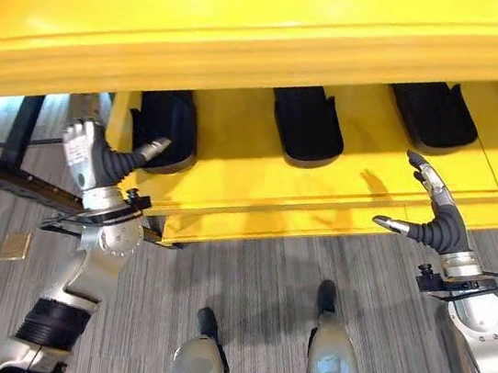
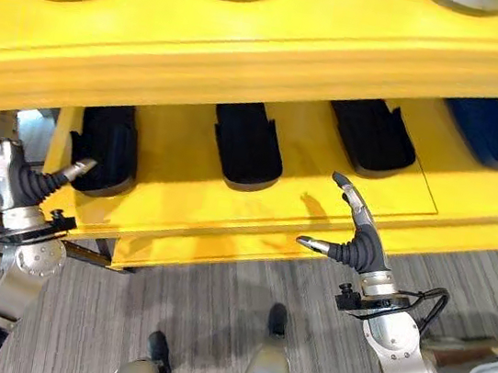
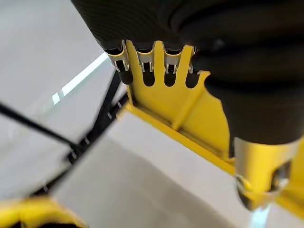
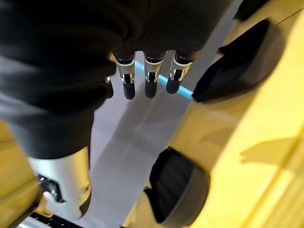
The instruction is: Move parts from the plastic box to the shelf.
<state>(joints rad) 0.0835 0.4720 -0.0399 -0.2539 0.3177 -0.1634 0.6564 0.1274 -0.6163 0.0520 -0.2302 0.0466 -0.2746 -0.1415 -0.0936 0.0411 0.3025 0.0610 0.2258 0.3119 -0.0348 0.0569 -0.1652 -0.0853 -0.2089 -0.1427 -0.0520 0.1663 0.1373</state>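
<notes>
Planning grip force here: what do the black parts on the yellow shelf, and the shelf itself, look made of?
The black parts look like matte moulded plastic or rubber: dull, rounded edges. The shelf looks like glossy yellow-painted metal or wood; the coat hides which.

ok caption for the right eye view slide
Both hands, left and right, open and empty at the yellow shelf holding black parts.

The yellow shelf (image 1: 257,197) has an upper board (image 1: 251,38) overhanging it — any reach onto the lower board goes in under that edge. Black parts (image 1: 307,123) sit in a row toward the back, with bare yellow gaps between them. The front strip of the board is free — the right robot hand hangs open there, the left one at the shelf's left end.
</notes>
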